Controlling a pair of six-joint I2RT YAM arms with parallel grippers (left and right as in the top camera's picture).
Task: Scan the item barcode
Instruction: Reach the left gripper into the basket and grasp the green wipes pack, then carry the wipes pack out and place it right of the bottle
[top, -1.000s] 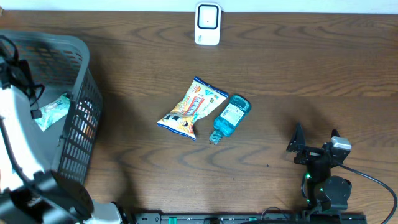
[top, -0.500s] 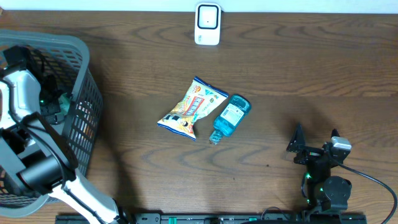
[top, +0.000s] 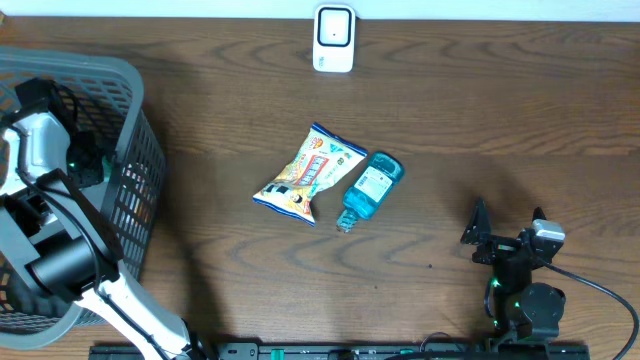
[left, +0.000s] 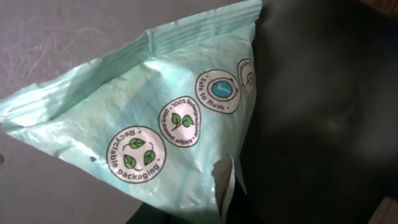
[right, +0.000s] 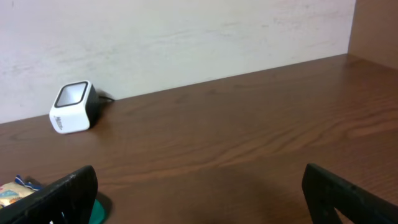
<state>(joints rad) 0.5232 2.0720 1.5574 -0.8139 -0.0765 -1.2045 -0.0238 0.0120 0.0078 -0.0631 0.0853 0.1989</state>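
your left fingers (left: 311, 112) are pressed together down inside the basket (top: 130, 90) and seem to pinch the right edge of the green packet (left: 155, 124), whose long side runs away to their left. your right fingers (right: 68, 193) stand spread wide, with the scanner (top: 333, 38) well apart across the desk (top: 480, 120). the left wrist view shows only eco badges and no barcode, while overhead the arm hides the packet.

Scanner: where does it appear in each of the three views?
Overhead: scanner top centre, near the far edge.
Left wrist: not in it; a green packet fills the view.
Right wrist: scanner far left, middle height.
Shared landmark: snack bag, overhead centre, right wrist bottom-left corner.
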